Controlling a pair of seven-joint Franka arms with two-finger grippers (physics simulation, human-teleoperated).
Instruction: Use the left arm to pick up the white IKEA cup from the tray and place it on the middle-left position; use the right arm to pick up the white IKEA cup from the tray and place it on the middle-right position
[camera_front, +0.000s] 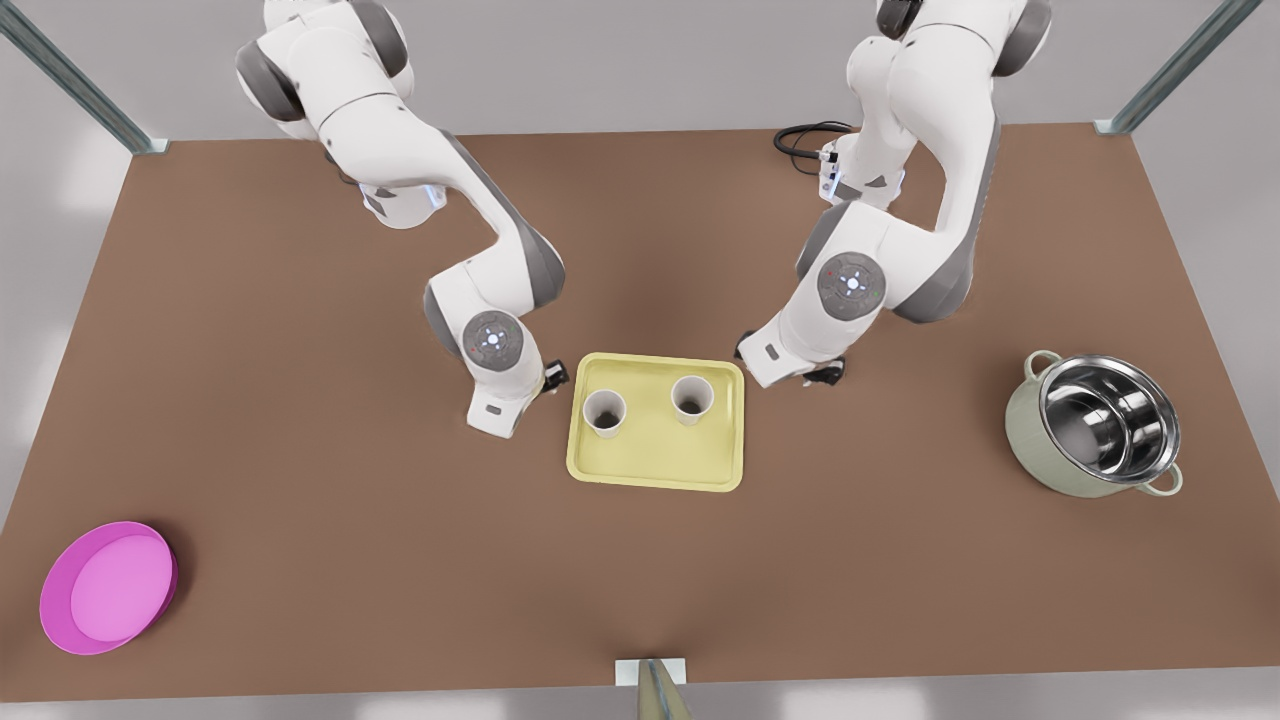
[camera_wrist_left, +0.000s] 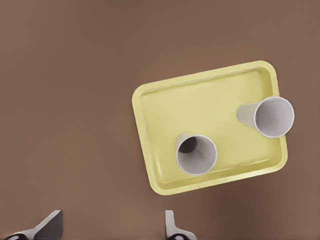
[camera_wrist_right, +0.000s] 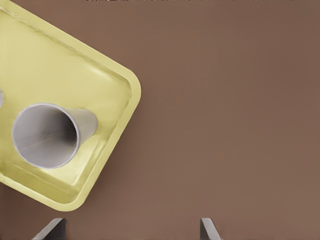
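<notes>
The pale yellow tray (camera_front: 655, 455) lies at the table's middle with two white cups upright in it. One cup (camera_front: 604, 413) stands toward the front view's left, the other cup (camera_front: 691, 399) toward its right. My left gripper (camera_wrist_left: 112, 226) hovers open over bare table just off the tray's (camera_wrist_left: 200, 105) edge, nearest the left-hand cup (camera_wrist_left: 196, 154); the second cup (camera_wrist_left: 272, 116) is farther off. My right gripper (camera_wrist_right: 130, 229) is open too, above brown table beside a tray (camera_wrist_right: 60, 65) corner, apart from the cup (camera_wrist_right: 47, 135). Both hold nothing.
A round pink bowl (camera_front: 108, 588) sits at the front view's near left. A steel pot (camera_front: 1095, 423) with handles stands at the right. A black cable (camera_front: 805, 140) lies by the right arm's base. Bare brown tabletop flanks the tray on both sides.
</notes>
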